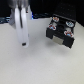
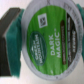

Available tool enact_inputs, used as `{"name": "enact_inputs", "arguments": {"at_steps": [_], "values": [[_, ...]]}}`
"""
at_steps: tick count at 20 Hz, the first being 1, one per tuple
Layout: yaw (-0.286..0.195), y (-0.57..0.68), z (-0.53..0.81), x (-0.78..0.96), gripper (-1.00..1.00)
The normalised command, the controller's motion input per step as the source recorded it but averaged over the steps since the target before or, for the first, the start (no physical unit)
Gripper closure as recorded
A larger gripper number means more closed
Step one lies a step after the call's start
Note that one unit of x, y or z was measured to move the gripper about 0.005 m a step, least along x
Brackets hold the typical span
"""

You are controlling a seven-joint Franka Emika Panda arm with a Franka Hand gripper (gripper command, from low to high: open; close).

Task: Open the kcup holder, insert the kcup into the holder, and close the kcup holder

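One gripper [image 1: 23, 44] hangs over the pale table [image 1: 40, 65] at the exterior view's left, fingers [image 2: 10, 31] clamped on the Dark Magic kcup [image 2: 45, 35]. The black kcup holder [image 1: 61, 31] sits well apart, right.

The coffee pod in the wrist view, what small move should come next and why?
Probably carry the pod toward the black holder. The pod fills the wrist view between the fingers, apparently gripped, while the holder sits apart at the exterior view's right.
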Motion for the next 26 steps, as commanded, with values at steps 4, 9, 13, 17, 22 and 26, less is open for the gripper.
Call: {"name": "enact_inputs", "arguments": {"at_steps": [4,9,13,17,22,26], "values": [[0.005,0.71,0.70,0.07,1.00],[0.006,0.70,0.56,0.11,1.00],[0.005,0.69,0.48,0.13,1.00],[0.006,0.70,0.39,0.11,1.00],[0.007,0.69,0.35,0.14,1.00],[0.007,0.69,0.25,0.22,1.00]]}}
